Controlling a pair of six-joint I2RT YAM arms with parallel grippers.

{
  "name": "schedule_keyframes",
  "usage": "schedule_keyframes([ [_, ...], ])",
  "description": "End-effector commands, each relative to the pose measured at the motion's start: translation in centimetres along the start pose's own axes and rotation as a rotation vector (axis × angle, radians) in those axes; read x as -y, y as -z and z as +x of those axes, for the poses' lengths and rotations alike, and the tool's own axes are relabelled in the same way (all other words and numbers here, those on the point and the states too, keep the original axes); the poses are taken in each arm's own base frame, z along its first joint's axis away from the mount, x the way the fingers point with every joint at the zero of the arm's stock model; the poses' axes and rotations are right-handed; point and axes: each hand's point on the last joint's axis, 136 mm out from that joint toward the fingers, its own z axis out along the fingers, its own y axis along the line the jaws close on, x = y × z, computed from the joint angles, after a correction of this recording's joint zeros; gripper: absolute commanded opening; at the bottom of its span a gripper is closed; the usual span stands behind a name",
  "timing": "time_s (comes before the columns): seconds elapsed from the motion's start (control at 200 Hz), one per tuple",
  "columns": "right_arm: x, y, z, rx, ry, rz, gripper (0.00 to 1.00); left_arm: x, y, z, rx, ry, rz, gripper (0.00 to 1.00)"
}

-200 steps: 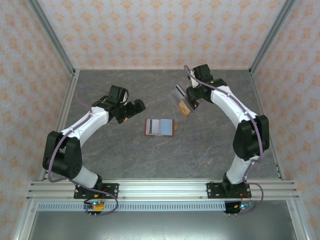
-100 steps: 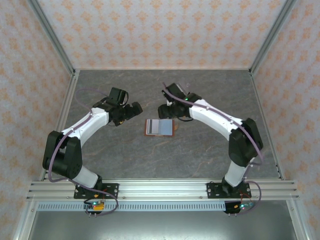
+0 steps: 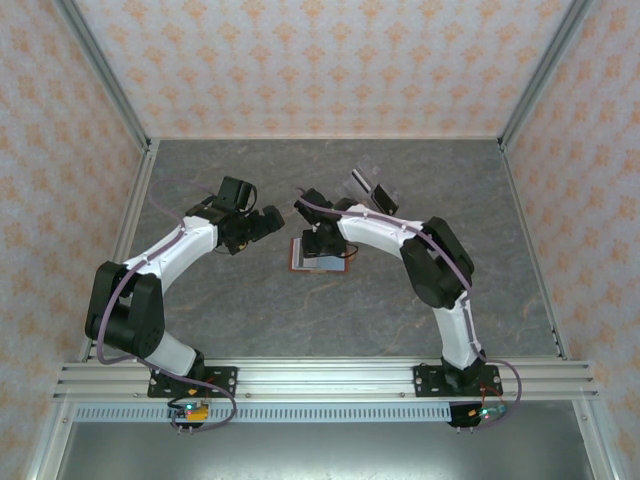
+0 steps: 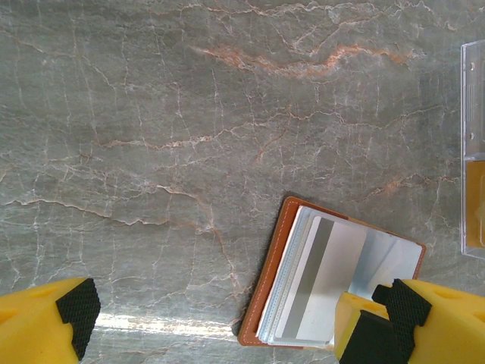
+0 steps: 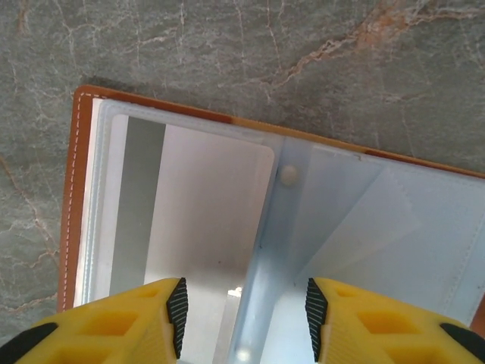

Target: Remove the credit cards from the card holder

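Position: the open bifold card holder (image 3: 325,262), reddish-brown rim and grey-blue lining, lies flat at the centre of the grey veined table (image 3: 250,310), its long axis left-to-right in the top view.

Contents: the pocket at frame left in the right wrist view holds a pale credit card (image 5: 204,220) with a grey stripe. Its long axis crosses the holder's.

Right gripper (image 3: 318,240): directly above the holder, the fold between its yellow fingers (image 5: 144,322). The jaws stand partly apart and grasp nothing. This arm is judged the nearer for the pull.

Left gripper (image 3: 272,220): just upper left of the holder, clear of it, spread wide and empty.

Beyond: a clear plastic sleeve (image 4: 474,136) lies apart.

Markings: no brand or writing is legible.
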Motion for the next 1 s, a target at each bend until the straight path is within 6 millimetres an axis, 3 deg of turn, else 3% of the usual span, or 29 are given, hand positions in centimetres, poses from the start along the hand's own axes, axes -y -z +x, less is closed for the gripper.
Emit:
schedule_keyframes([
  [0.0, 0.5, -0.2, -0.6, 0.008, -0.015, 0.055, 0.46, -0.3, 0.0, 0.0, -0.008, 0.013, -0.002, 1.00],
  [0.37, 2.1, -1.4, 0.6, -0.041, 0.015, 0.131, 0.31, 0.5, -1.0, 0.5, -0.053, 0.012, 0.041, 0.98],
  [0.531, 1.3, 0.2, -0.3, 0.009, 0.009, 0.088, 0.28, 0.8, -1.3, 0.9, -0.068, 0.010, 0.053, 0.94],
  [0.616, 0.8, 1.6, -1.2, 0.058, -0.017, 0.042, 0.31, 1.2, -1.4, 1.2, -0.075, 0.003, 0.063, 0.92],
  [0.811, 0.1, 3.6, -2.3, 0.127, -0.120, -0.135, 0.36, 2.8, -1.9, 2.1, -0.102, -0.023, 0.098, 0.76],
  [0.996, 0.0, 3.0, -2.1, 0.114, -0.238, -0.312, 0.29, 4.7, -3.3, 3.4, -0.152, -0.058, 0.127, 0.54],
])
